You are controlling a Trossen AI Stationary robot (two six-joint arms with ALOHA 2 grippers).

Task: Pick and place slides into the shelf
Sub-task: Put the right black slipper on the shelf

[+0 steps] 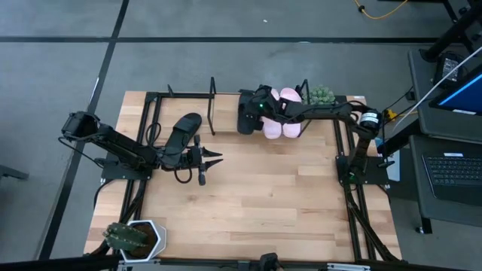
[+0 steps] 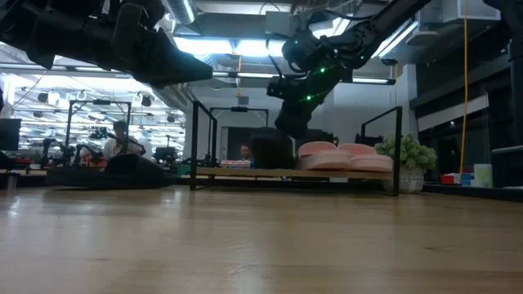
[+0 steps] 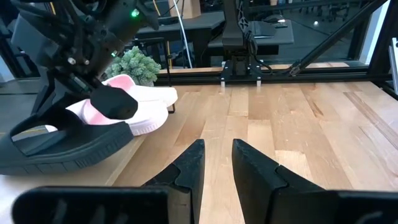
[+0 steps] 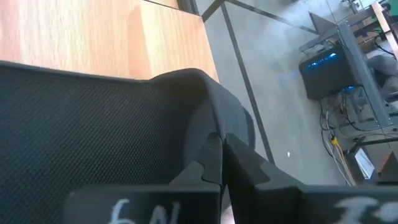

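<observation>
Two pale pink slides (image 1: 282,113) lie side by side on the shelf (image 2: 229,172) at the table's far edge. My right gripper (image 1: 254,111) reaches in from the right and is shut on a black slide (image 1: 245,120), just left of the pink pair at the board. A second black slide (image 1: 181,134) lies on the tabletop near the left arm. My left gripper (image 1: 211,158) hovers beside it with its fingers pointing right, narrowly open and empty. In the left wrist view its fingers (image 3: 214,163) face bare tabletop, with the held black slide (image 3: 62,146) off to the left. My right gripper (image 4: 219,158) pinches the black slide's raised edge (image 4: 208,118), next to its mesh-textured surface, between the two fingers. It comes from above, slanting in from the table's right. The slide's underside sits at the shelf board beside the pink pair; whether it rests there I cannot tell.
A leafy potted plant (image 1: 322,94) stands at the shelf's right end. A cactus in a white pot (image 1: 132,237) sits at the near left corner. The shelf's black end frames (image 1: 213,98) rise at the far edge. Bare wood fills the table's middle and near side.
</observation>
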